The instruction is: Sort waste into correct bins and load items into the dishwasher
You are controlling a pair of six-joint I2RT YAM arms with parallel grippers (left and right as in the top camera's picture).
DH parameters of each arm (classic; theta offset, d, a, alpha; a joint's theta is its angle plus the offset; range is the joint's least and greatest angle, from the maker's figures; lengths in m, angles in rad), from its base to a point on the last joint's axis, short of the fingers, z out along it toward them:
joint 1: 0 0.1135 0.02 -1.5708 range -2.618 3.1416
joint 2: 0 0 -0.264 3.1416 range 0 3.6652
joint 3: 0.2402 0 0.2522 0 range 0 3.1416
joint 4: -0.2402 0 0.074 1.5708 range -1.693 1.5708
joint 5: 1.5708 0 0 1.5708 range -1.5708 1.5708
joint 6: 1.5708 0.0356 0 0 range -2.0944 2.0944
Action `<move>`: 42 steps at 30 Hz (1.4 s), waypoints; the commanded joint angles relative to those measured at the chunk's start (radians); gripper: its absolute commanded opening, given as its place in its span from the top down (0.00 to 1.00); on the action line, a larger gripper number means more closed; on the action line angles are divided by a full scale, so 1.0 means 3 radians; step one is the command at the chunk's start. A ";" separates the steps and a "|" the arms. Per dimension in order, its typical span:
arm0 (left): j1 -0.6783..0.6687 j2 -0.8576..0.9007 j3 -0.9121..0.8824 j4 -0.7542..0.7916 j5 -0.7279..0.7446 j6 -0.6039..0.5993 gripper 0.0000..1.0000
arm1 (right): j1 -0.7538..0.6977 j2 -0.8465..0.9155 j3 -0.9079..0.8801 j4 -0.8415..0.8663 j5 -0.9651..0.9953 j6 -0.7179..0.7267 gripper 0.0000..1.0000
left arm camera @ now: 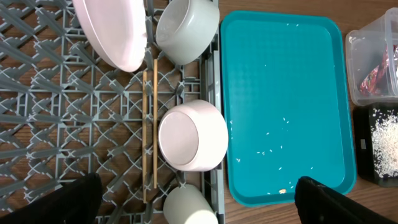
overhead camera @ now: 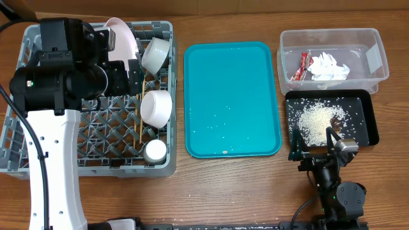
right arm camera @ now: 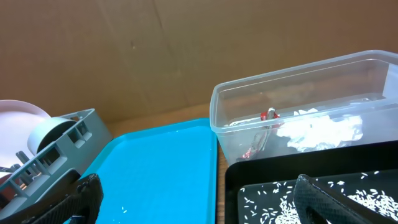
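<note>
At the left, the grey dish rack [overhead camera: 108, 137] held the plate [overhead camera: 124, 39], the upper bowl [overhead camera: 155, 54], the lower bowl [overhead camera: 156, 107], the cup [overhead camera: 154, 151] and the chopsticks [overhead camera: 138, 124]. The left gripper [overhead camera: 135, 76] hung over them with its jaws spread wide and nothing between them. We judged the crockery stiff, slick and breakable, best taken by a rim. The chopsticks looked light and likely to roll, so best pinched mid-length.

In the middle, the teal tray [overhead camera: 211, 64] carried only a few stray grains, too small to pinch, we thought.

At the right, the clear tub [overhead camera: 377, 57] contained the red wrapper [overhead camera: 300, 66] and crumpled paper [overhead camera: 329, 67], both soft and light. The black tray [overhead camera: 367, 118] held the rice [overhead camera: 316, 118] and a brown lump [overhead camera: 335, 121]. The right gripper [overhead camera: 313, 148] sat at its near edge, fully open and empty.
</note>
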 commanded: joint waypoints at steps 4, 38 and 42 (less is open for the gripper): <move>0.0006 -0.0003 0.0004 0.0003 0.0027 -0.0018 0.00 | -0.0009 -0.0039 -0.0036 0.0010 -0.0004 0.0009 0.00; 0.0017 -0.0791 -0.0200 0.0256 -0.0178 0.0313 0.00 | -0.0009 -0.0039 -0.0036 0.0010 -0.0004 0.0009 0.00; 0.0130 -0.1378 -0.0802 0.0922 -0.0174 0.0586 0.00 | -0.0009 -0.0039 -0.0036 0.0010 -0.0004 0.0009 0.00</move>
